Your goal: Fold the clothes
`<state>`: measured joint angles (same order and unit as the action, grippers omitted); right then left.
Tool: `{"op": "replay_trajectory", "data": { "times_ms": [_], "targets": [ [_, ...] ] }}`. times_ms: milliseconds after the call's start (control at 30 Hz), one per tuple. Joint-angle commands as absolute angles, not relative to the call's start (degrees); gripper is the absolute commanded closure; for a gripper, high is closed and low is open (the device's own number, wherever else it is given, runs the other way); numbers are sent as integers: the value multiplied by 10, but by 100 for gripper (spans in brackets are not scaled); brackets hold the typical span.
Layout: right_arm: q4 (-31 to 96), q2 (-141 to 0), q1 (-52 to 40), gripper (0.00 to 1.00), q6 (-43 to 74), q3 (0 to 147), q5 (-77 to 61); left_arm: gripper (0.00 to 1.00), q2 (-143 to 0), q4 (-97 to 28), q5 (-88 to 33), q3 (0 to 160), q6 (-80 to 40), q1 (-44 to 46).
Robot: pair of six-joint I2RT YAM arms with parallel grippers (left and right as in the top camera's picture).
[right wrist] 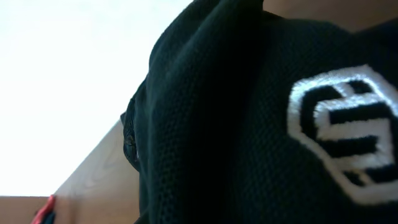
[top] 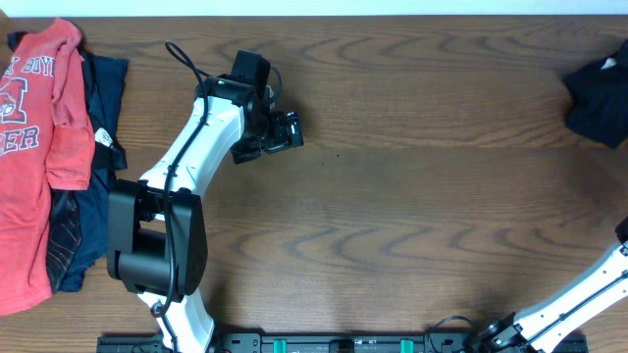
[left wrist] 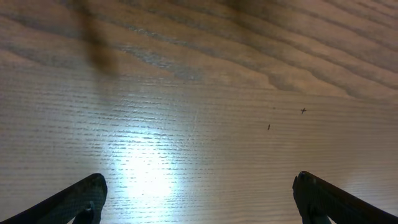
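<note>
The black shirt [top: 600, 99] lies bunched at the table's far right edge, partly out of the overhead view. It fills the right wrist view [right wrist: 236, 137], showing a white logo print and hiding the right gripper's fingers. The right arm shows in the overhead view, at the bottom right. The orange-red lettered T-shirt [top: 29, 157] lies flat at the far left, on top of a navy garment [top: 103, 93]. My left gripper [top: 287, 129] is open and empty over bare wood at centre left; in the left wrist view [left wrist: 199, 183] nothing lies between its fingers.
The wooden table [top: 412, 196] runs across the whole overhead view. The left arm's base [top: 227, 347] stands at the front left, next to the pile of garments. A white wall or backdrop shows beyond the table's edge in the right wrist view.
</note>
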<state>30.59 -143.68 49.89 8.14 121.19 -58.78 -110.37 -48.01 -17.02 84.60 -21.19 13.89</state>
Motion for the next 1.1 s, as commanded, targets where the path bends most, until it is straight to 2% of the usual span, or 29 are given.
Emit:
{"op": "replay_trajectory", "data": {
  "times_ms": [0, 33, 67, 100, 133, 167, 233, 267, 300, 333, 400, 433, 467, 700, 733, 867, 1067],
  "targets": [
    [320, -1436, 501, 99, 51, 1223, -550, 3, -1112, -480, -175, 846, -213, 142],
    [327, -1436, 500, 88, 53, 1223, -533, 3, -1112, -480, -176, 846, -213, 142],
    [333, -1436, 500, 68, 58, 1223, -519, 3, -1112, -480, -177, 846, -213, 142],
    [339, -1436, 499, 27, 60, 1223, -507, 3, -1112, -479, -182, 846, -213, 142],
    [345, -1436, 498, 18, 64, 1223, -492, 3, -1112, -476, -189, 846, -213, 142],
    [351, -1436, 498, 19, 70, 1223, -476, 3, -1112, -474, -196, 846, -213, 142],
    [359, -1436, 498, 48, 80, 1223, -457, 3, -1112, -471, -199, 846, -213, 142],
    [364, -1436, 500, 57, 89, 1223, -448, 3, -1112, -471, -200, 846, -213, 142],
    [367, -1436, 501, 53, 94, 1223, -447, 3, -1112, -470, -201, 846, -213, 142],
    [371, -1436, 503, 43, 103, 1223, -446, 3, -1112, -470, -202, 846, -213, 142],
    [382, -1435, 507, 36, 131, 1223, -430, 3, -1112, -471, -205, 846, -213, 142],
    [390, -1434, 510, 28, 142, 1223, -416, 3, -1112, -471, -206, 846, -213, 142],
    [400, -1433, 512, 25, 158, 1223, -395, 3, -1112, -470, -207, 846, -213, 142],
    [500, -1417, 530, 19, 212, 1223, -182, 3, -1112, -468, -217, 846, -206, 158],
    [512, -1415, 533, 16, 219, 1223, -155, 3, -1112, -467, -216, 846, -206, 162],
    [542, -1408, 545, 1, 239, 1223, -107, 3, -1113, -450, -216, 846, -207, 176],
    [562, -1390, 557, 1, 252, 1223, -105, 2, -1113, -440, -216, 846, -209, 181]
  ]
}}
